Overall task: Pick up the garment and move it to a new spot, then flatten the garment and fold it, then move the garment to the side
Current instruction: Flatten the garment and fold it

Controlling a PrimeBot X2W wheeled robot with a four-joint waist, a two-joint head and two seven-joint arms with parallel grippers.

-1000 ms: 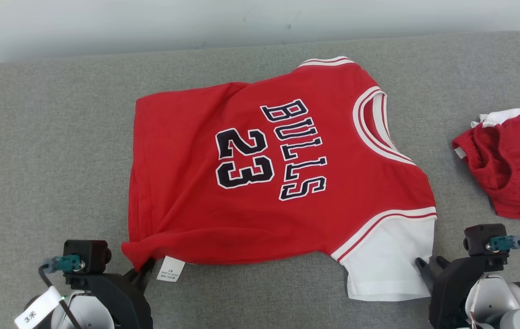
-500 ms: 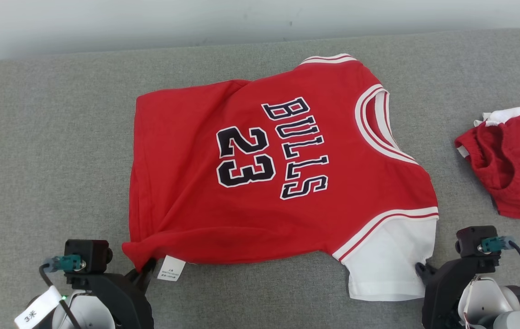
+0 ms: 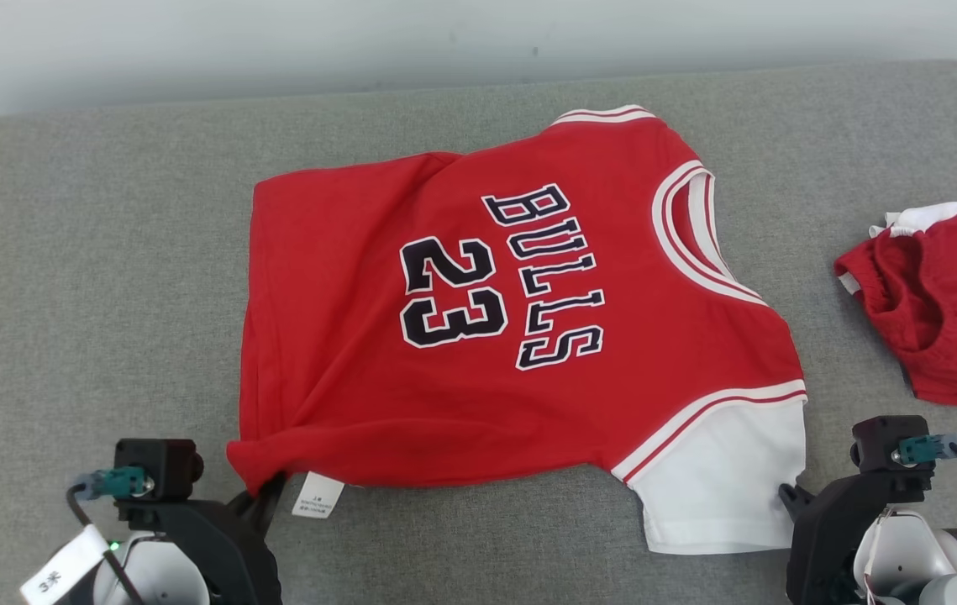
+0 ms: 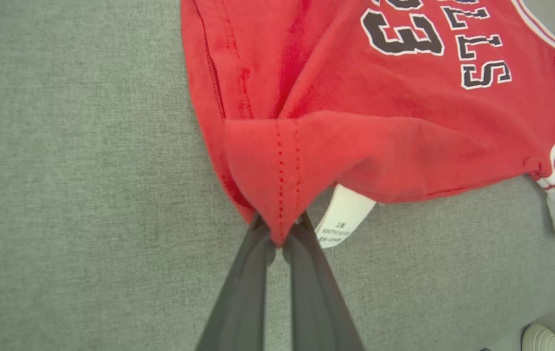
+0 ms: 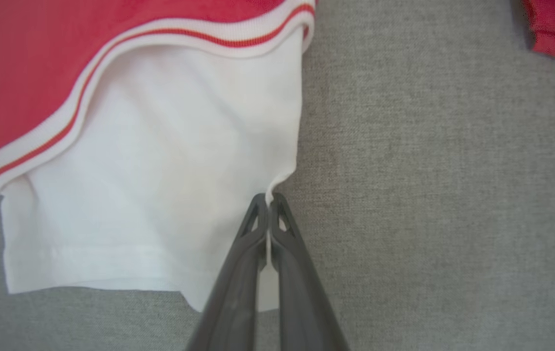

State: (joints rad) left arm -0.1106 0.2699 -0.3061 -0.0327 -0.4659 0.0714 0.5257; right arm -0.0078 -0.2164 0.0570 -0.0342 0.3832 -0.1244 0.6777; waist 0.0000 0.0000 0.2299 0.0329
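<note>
**1. Garment** [image 3: 478, 319]: red jersey, "BULLS 23" print facing up. It lay spread on the grey cushion [image 3: 92, 277], collar toward my right and hem toward my left. It was not fully flat; creases fanned from the near hem corner.

**2. White sleeve** [image 3: 722, 496]: near-right part of the garment, lying flat on the cushion.

**3. Left gripper** [image 4: 279, 235]: fingers clenched on the near hem corner, with the red cloth bunched to a point between the tips.

**4. Right gripper** [image 5: 268, 199]: fingers pressed together on the white sleeve's outer edge, with only a thin fold of fabric caught between them.

**5. Care label** [image 3: 317, 496]: hung just beside the left fingers, outside their pinch.

**6. Second red garment** [image 3: 940, 302]: crumpled, well apart at far right.

**Handling note:** With both pinches set, I judged the lift to be the step in hand. I would raise both arms together at an even rate, keeping light tension along the near edge. The right hold looked shallow, so I would pull gently there. I would also steer clear of item 6.
</note>
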